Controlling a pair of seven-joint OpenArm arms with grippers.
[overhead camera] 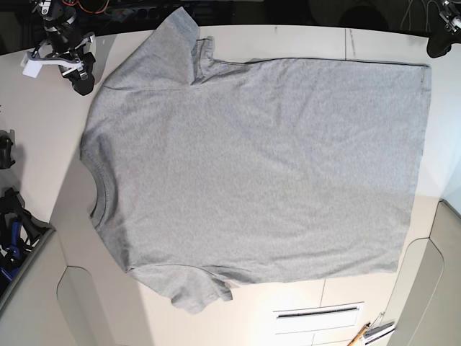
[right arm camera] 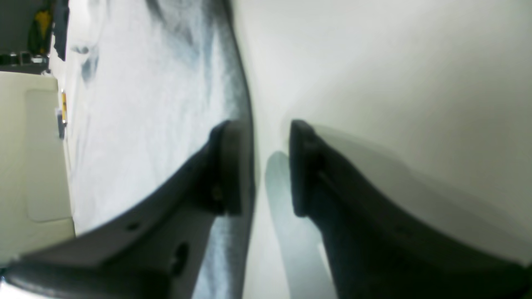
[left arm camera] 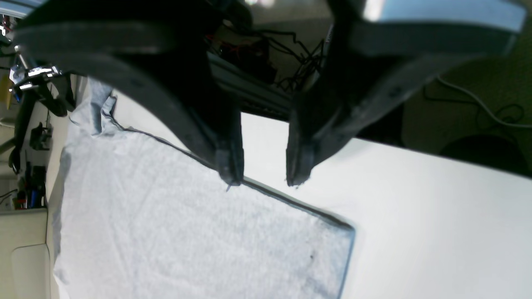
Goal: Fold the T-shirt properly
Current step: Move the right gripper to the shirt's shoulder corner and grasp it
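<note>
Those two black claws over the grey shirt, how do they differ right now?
The left gripper hangs over the T-shirt's side edge, towards a hem corner. The right gripper straddles another edge of it, one finger over cloth and one over the bare table. The right gripper seems lower, with its shadow close by; the left gripper looks higher. Both stand open, holding nothing.

Both pincers (left arm camera: 264,180) (right arm camera: 259,166) agape, empty

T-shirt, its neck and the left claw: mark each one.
T-shirt (overhead camera: 259,166), base view, middle of the body.
Neck (overhead camera: 101,196), base view, ribbed collar edge.
Left claw (left arm camera: 263,180), left wrist view, midway between the tips.
</note>
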